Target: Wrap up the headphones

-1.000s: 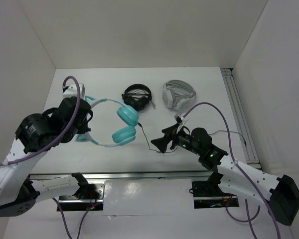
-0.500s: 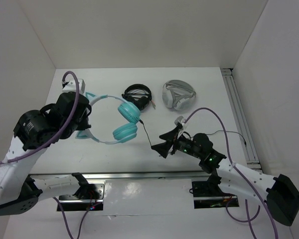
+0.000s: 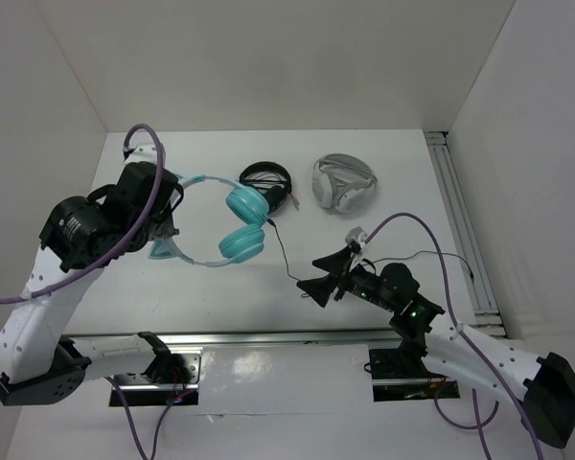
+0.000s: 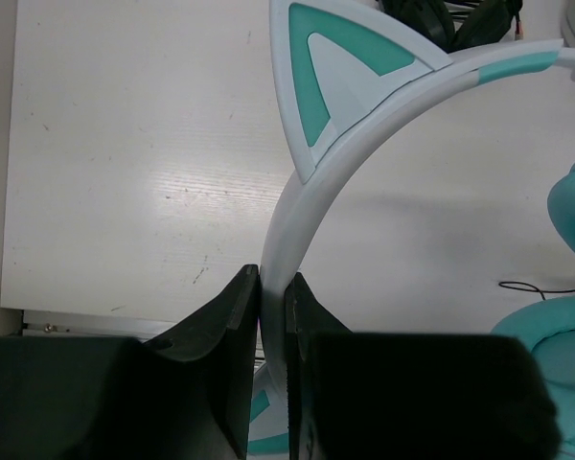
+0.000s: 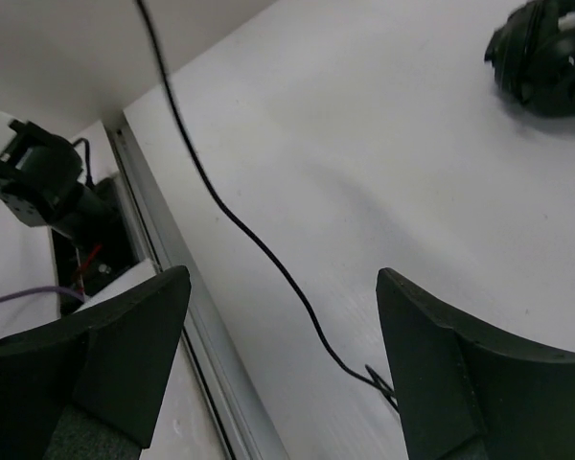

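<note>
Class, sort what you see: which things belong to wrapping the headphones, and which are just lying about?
In the job: teal cat-ear headphones, their black cable, left gripper shut on the headband, right gripper open near the cable.
Lying about: black headphones, white-grey headphones.

The left arm [image 3: 40, 287] rises from its base and bends at the elbow, bringing the left hand [image 4: 271, 280] to the left end of the headphones [image 3: 241, 204], where its two fingers [image 4: 225, 316] are clamped tight on the headband [image 4: 311, 182]. The right arm [image 3: 470, 340] is raised and bent sharply at the elbow. The right hand [image 3: 312, 274] sits below and to the right of the headphones, apart from them, with its fingers spread wide and gripping nothing.
</note>
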Tool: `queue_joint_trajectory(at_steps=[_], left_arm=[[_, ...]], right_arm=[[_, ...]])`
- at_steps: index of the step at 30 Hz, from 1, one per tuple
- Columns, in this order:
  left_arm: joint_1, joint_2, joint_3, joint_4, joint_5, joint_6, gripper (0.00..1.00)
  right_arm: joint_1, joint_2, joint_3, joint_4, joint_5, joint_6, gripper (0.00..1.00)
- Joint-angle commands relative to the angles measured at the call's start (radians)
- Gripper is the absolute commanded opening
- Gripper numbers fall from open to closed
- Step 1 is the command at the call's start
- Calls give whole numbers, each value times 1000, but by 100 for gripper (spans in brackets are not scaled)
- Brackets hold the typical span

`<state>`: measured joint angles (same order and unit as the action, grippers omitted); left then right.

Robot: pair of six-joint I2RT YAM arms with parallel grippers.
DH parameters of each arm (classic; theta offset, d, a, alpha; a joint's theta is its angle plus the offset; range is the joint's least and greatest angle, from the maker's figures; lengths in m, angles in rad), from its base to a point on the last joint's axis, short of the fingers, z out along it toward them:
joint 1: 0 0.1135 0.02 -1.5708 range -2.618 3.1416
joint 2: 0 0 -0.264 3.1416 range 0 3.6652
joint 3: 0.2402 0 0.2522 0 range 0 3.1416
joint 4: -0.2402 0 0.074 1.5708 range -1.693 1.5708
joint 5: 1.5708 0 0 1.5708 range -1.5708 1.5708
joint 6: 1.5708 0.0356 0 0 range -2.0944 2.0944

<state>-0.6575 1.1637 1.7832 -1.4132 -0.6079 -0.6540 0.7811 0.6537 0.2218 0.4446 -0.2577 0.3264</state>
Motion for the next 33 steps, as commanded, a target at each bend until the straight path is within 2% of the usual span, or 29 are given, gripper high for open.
queue_joint_trajectory(at_steps=[1, 6, 8, 10, 12, 14, 22, 24, 25, 27, 29, 31, 32, 33], left_arm=[[4, -19, 73, 63, 27, -7, 0], [38, -9, 107, 54, 36, 13, 0], [50, -9, 117, 54, 45, 22, 0], [62, -9, 117, 54, 45, 31, 0], [90, -18, 127, 54, 45, 31, 0], [101, -18, 127, 54, 59, 31, 0], [110, -18, 96, 75, 103, 31, 0], [110, -18, 96, 76, 103, 31, 0], [110, -18, 96, 76, 103, 31, 0], [110, -18, 87, 76, 90, 31, 0], [110, -27, 75, 76, 60, 31, 0], [110, -27, 49, 88, 21, 31, 0], [110, -27, 33, 88, -42, 31, 0], [110, -27, 15, 98, -80, 40, 0]], right_arm=[[7, 75, -12, 17, 26, -23, 86], [7, 231, -42, 146, 75, -35, 86], [7, 279, -42, 180, 75, -35, 81], [7, 345, -42, 242, 42, -35, 74], [7, 382, -51, 281, 32, -26, 60], [7, 417, -52, 325, 32, -17, 53], [17, 454, -12, 375, 74, -18, 54], [17, 474, 0, 375, 74, -27, 40], [17, 494, 11, 375, 74, -27, 29], [17, 504, 20, 346, 89, -27, 0], [17, 488, 30, 312, 110, -27, 0], [65, 446, 40, 194, 236, -27, 0], [93, 381, 66, 131, 314, -18, 0], [127, 344, 83, -12, 407, -6, 0]])
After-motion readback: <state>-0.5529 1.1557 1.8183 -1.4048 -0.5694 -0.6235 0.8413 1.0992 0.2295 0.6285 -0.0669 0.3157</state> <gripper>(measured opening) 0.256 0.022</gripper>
